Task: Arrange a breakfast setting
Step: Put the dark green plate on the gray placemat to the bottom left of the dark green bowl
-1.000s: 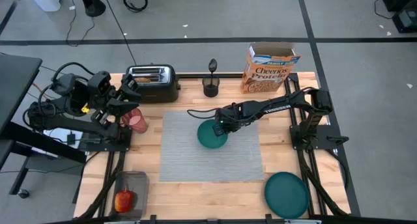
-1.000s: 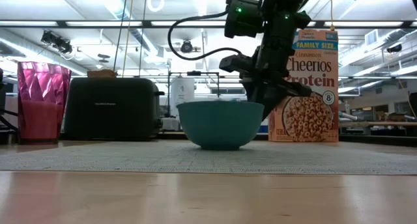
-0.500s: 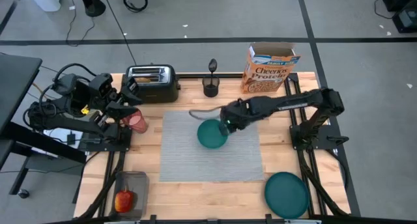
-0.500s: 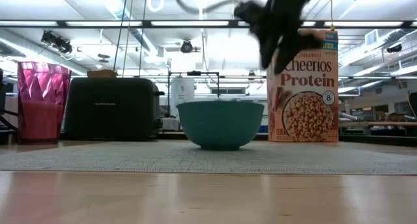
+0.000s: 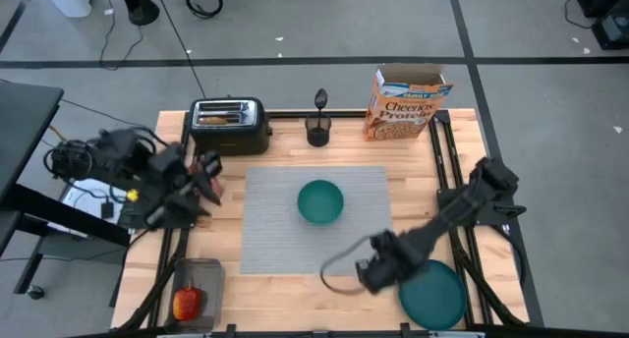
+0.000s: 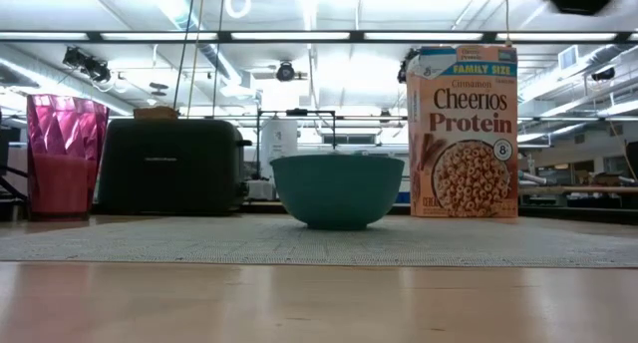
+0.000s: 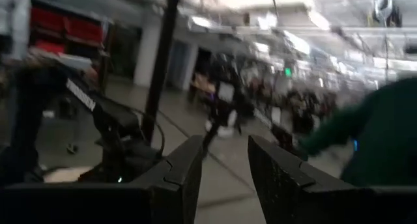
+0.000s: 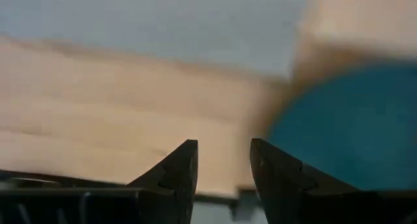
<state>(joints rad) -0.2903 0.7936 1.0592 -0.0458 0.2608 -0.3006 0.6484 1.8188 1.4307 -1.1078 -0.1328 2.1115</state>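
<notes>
Step in hand, as judged: bowl is placed, plate comes next. The teal bowl sits free near the middle of the grey placemat, nothing touching it; in the low view it stands upright on the mat, centre frame.

Right gripper is low in the high view, lower centre-right, just beside the teal plate, which lies on the bare bench off the mat's lower right corner. Right wrist view: fingers stand apart with a moderate gap, nothing between them, the plate's teal edge ahead to one side.

Left gripper is at left of the frame, off the mat's upper left corner. Left wrist view shows its fingers parted with a narrow gap and empty.

Next move calls for: right fingers over the plate rim, a pinch on the edge, then lift or slide onto the mat.

Elsewhere: Cheerios box upper right; apple lower left.

Hard to make out: both arms are motion-blurred. The pink cup shows clearly only in the low view, far left; from above the left arm covers it. Cannot find the spoon for certain.
</notes>
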